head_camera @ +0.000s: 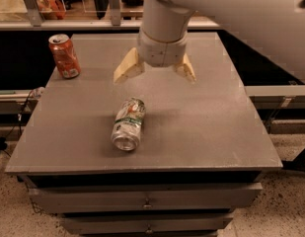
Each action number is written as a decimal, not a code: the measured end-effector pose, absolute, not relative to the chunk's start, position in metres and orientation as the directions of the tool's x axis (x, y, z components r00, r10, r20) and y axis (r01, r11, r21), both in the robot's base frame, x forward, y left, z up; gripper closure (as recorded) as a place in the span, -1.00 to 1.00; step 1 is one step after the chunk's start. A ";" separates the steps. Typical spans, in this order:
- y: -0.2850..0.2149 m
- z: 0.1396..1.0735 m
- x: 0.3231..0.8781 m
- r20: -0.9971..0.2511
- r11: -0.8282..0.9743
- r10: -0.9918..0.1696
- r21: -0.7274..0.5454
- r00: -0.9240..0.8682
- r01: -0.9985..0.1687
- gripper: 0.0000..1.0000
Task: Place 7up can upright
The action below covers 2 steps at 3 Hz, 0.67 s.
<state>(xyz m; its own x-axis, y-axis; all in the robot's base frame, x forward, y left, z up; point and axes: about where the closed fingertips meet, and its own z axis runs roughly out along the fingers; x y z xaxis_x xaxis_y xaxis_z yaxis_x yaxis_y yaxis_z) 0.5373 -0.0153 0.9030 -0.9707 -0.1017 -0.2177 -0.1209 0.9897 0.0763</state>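
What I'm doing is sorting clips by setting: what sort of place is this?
Probably a lab or office test area: a grey table on drawers, a speckled floor, a railing behind. The open claw hangs over the table, beyond the green can lying on its side.

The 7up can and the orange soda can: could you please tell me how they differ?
The 7up can lies on its side, mid-table; the orange soda can stands upright at the far left corner. The 7up can is silvery with green markings; the orange soda can is orange. Both rest on the table; the open tool hovers beyond the 7up can.
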 end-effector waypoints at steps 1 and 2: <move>0.001 0.883 0.533 -0.157 0.996 0.072 0.069 -0.985 0.061 -1.00; 0.017 0.874 0.520 -0.129 0.990 0.129 0.067 -0.983 0.121 -1.00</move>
